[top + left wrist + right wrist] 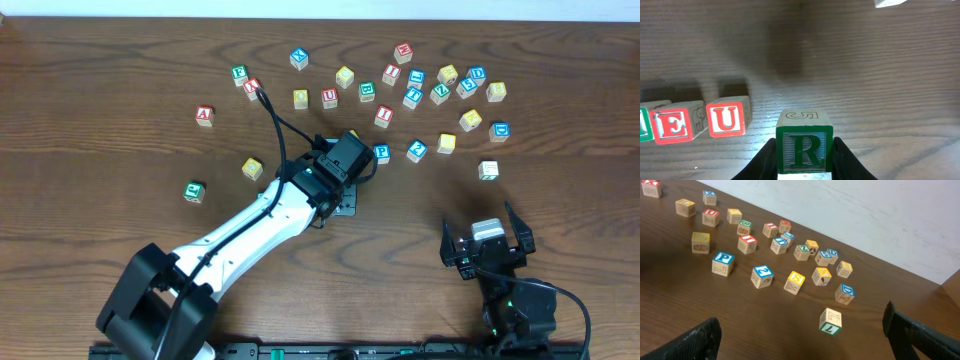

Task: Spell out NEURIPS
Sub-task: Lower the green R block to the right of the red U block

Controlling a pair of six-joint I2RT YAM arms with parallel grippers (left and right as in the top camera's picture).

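1. Left gripper [805, 170] sits at the bottom centre of the left wrist view, its jaws closed partway onto the green R cube [804, 147], one finger on each side face
2. To the left of it a row stands on the table [880, 75]: red U cube [727, 119], red E cube [672, 126] close beside it, and a green-faced cube [643, 129] cut by the frame's left edge
3. The R is apart from the U, and it is lifted off the wood
4. Right gripper [484, 228], lower right of the overhead view, has its jaws spread wide and holds nothing
5. In the overhead view the blue P cube [381, 153] lies just right of the left gripper, with the red I cube [384, 115] above it and the yellow-faced cube [446, 143] further right
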